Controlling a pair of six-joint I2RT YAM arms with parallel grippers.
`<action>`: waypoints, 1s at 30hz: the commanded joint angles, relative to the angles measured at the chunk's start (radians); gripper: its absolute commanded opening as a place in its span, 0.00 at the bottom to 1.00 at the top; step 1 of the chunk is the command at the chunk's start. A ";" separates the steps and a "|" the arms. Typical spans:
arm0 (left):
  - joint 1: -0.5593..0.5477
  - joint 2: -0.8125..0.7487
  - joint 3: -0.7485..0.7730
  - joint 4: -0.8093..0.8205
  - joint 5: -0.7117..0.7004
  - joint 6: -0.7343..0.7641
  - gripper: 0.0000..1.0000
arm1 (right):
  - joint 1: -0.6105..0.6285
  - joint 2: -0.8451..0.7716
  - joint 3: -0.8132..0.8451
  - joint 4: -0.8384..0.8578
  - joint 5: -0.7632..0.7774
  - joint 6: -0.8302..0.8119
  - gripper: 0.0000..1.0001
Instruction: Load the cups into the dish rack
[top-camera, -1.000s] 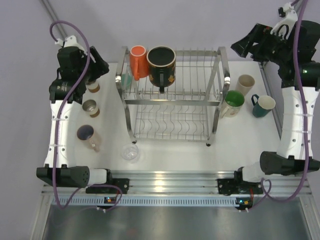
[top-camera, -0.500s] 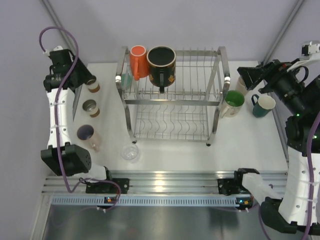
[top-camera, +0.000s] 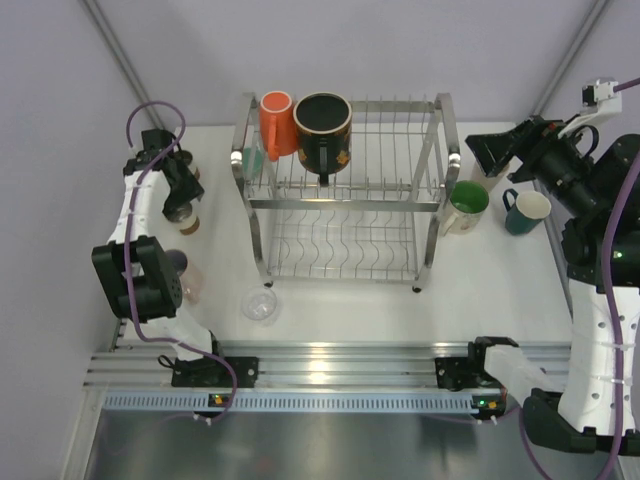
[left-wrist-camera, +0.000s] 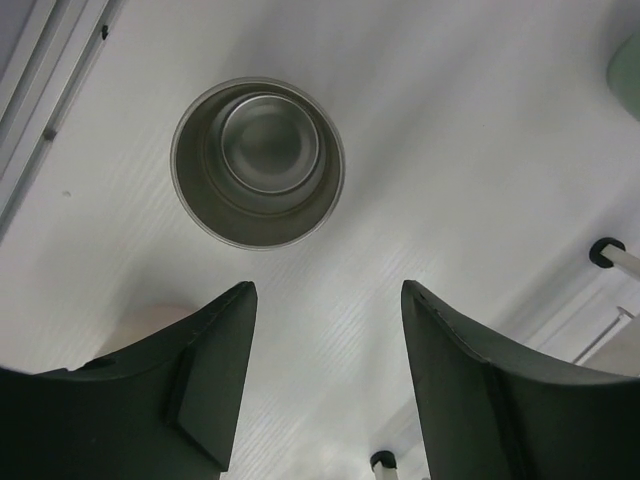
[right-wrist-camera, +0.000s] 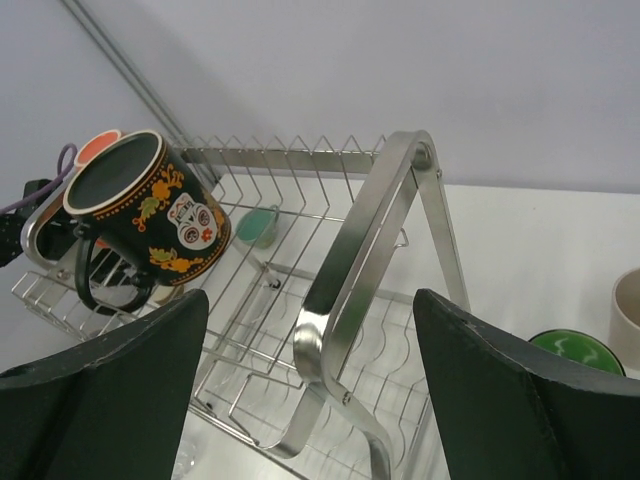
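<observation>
Top view: your left gripper (top-camera: 178, 193) hovers left of the rack (top-camera: 345, 205), far nearer the cup (top-camera: 189, 223) than the right gripper (top-camera: 492, 150). Left wrist: 2 fingers apart, empty; cup (left-wrist-camera: 258, 162) upright, mouth up, just ahead, slightly left of the gap. Right wrist: fingers wide, empty, facing the rack (right-wrist-camera: 350, 240).

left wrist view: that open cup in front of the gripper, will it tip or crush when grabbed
The cup stands upright and empty, so it is probably light and easily tipped by a one-sided nudge. Its thin rim suggests walls that may flex under a hard squeeze.
</observation>
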 joint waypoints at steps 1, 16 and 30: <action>0.010 -0.038 -0.036 0.034 -0.063 -0.024 0.65 | 0.012 -0.023 0.006 0.040 -0.019 -0.017 0.84; 0.015 -0.012 -0.084 0.112 0.043 0.079 0.62 | 0.027 -0.013 0.024 0.012 -0.034 -0.049 0.84; 0.013 0.158 -0.030 0.126 0.011 0.173 0.51 | 0.081 -0.004 0.043 -0.002 -0.054 -0.060 0.83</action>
